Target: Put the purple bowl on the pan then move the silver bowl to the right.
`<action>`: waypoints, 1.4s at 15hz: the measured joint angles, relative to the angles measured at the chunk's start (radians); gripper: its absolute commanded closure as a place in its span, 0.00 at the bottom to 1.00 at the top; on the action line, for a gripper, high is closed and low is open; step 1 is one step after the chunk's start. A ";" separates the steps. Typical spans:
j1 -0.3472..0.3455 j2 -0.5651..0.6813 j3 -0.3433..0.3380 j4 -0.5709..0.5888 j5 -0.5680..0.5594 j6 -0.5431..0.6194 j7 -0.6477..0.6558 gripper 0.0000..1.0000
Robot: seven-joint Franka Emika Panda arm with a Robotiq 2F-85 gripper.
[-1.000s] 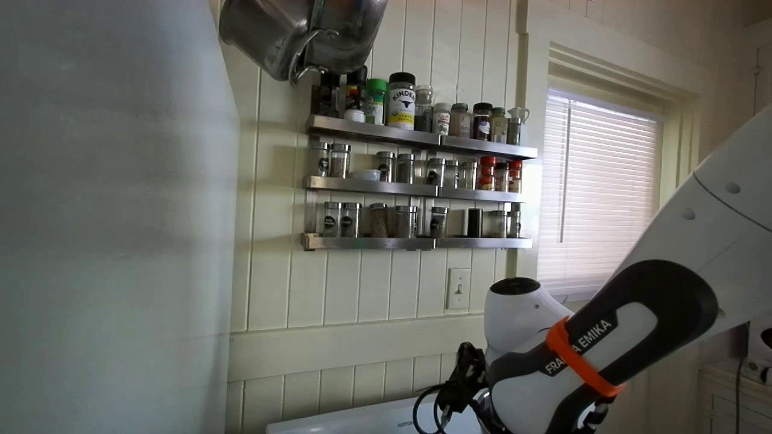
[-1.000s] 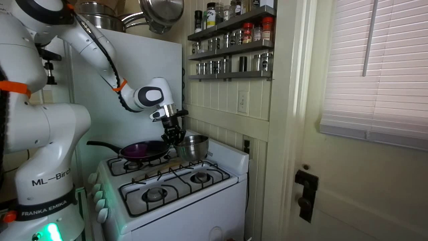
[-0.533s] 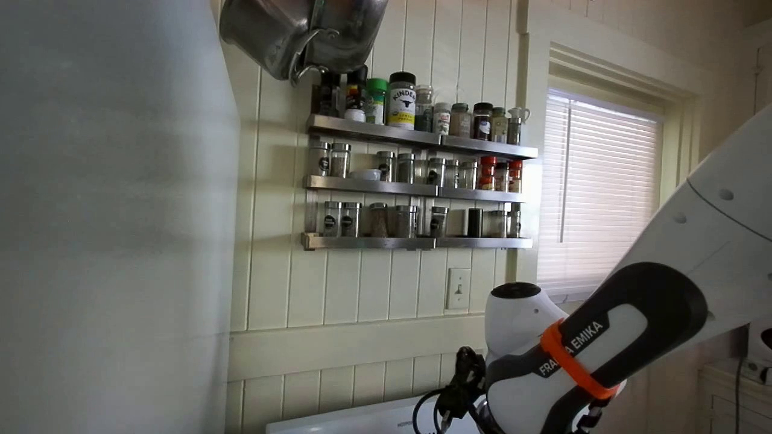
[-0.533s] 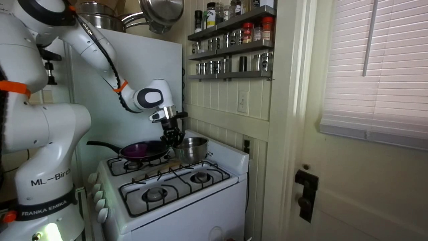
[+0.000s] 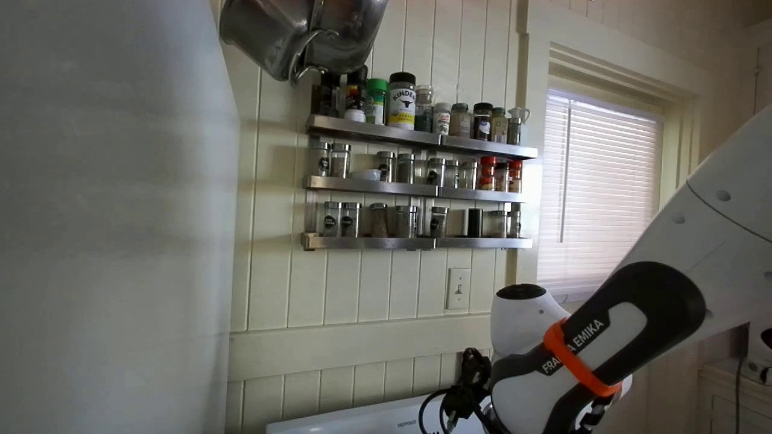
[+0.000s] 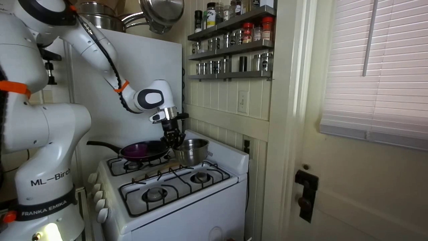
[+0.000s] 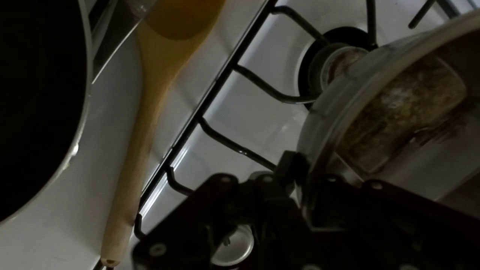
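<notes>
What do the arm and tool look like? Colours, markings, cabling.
White, rounded Franka arm with black panels, orange bands and a black cable along it. The lower column reads "ML—Birch", with "FRANKA EMIKA" on the black strip beneath; the same name further along is partly covered by an orange band. A silver ring joins arm to black, jointed tool; black wiring loops beside.

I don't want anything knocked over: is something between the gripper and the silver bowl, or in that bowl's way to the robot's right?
No: the gripper is shut on the silver bowl at its rim, and nothing visible stands to its right above the grate. The wooden spoon and the pan are to its left.
</notes>
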 measured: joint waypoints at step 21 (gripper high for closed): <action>-0.166 -0.084 0.052 0.006 -0.001 0.003 -0.035 0.98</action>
